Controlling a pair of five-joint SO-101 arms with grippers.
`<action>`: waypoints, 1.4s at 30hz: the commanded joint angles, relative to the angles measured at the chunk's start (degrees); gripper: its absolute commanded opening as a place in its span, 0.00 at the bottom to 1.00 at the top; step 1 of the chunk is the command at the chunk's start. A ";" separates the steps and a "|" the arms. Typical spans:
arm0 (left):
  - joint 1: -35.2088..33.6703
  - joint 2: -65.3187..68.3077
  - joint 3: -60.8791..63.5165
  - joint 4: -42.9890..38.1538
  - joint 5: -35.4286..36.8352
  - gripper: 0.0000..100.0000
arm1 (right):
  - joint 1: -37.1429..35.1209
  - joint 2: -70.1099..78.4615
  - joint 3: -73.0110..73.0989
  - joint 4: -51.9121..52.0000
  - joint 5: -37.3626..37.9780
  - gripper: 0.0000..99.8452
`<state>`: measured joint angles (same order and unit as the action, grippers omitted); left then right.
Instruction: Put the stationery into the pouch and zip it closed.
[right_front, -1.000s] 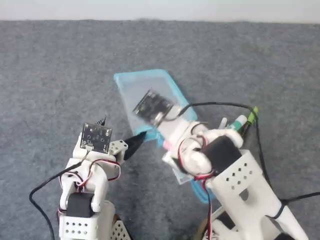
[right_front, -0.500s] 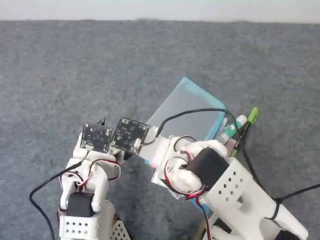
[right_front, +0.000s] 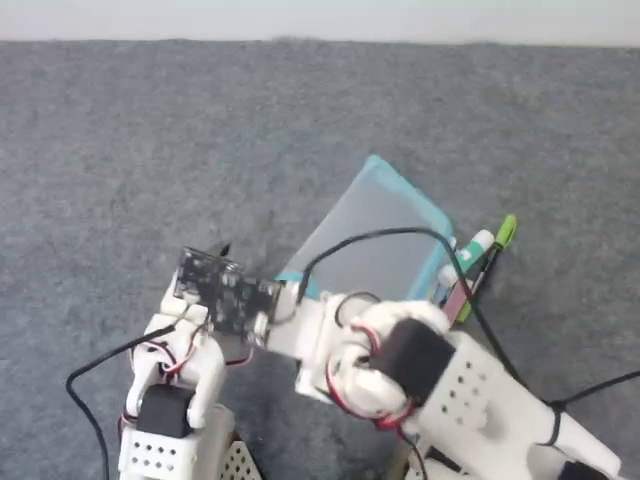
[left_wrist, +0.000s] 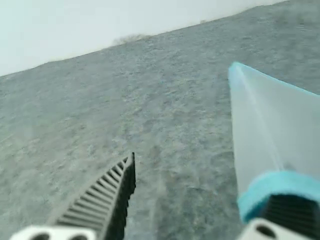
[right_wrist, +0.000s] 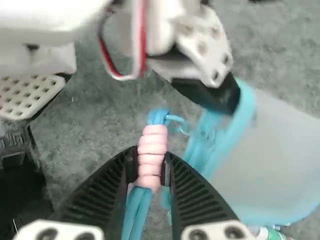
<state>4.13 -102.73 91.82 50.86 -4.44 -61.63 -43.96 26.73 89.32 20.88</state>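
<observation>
Right gripper (right_wrist: 149, 172): fingers clamped on pink zip pull (right_wrist: 150, 147) | Left gripper (left_wrist: 202, 190): fingers spread wide, pouch (left_wrist: 270, 130) edge apparently on one | Stationery (right_front: 478, 262): beside pouch

Pouch (right_front: 375, 235) edge now against left fingers (left_wrist: 287, 212)

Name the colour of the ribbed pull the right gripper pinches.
Pink ribbed pull, clearest in the right wrist view.

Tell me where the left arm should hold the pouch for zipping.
Pinch the pouch by its teal-trimmed end beside the pink zip pull, coming from the left gripper's side, jaws across the seam: that edge faces it, and holding there would likely brace against the right gripper's pull.
</observation>
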 joint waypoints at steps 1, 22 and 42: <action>6.24 0.26 0.04 -2.11 1.05 0.40 | -4.09 -6.81 1.93 -1.80 1.58 0.01; 6.59 0.26 0.04 -3.60 0.53 0.01 | 1.27 -12.62 11.16 -2.07 2.99 0.01; -6.68 0.62 1.89 -6.42 4.13 0.01 | 29.23 3.82 10.64 -12.70 -0.35 0.01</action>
<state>-1.23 -102.73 94.20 47.78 -1.01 -36.66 -42.37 38.15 78.68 21.32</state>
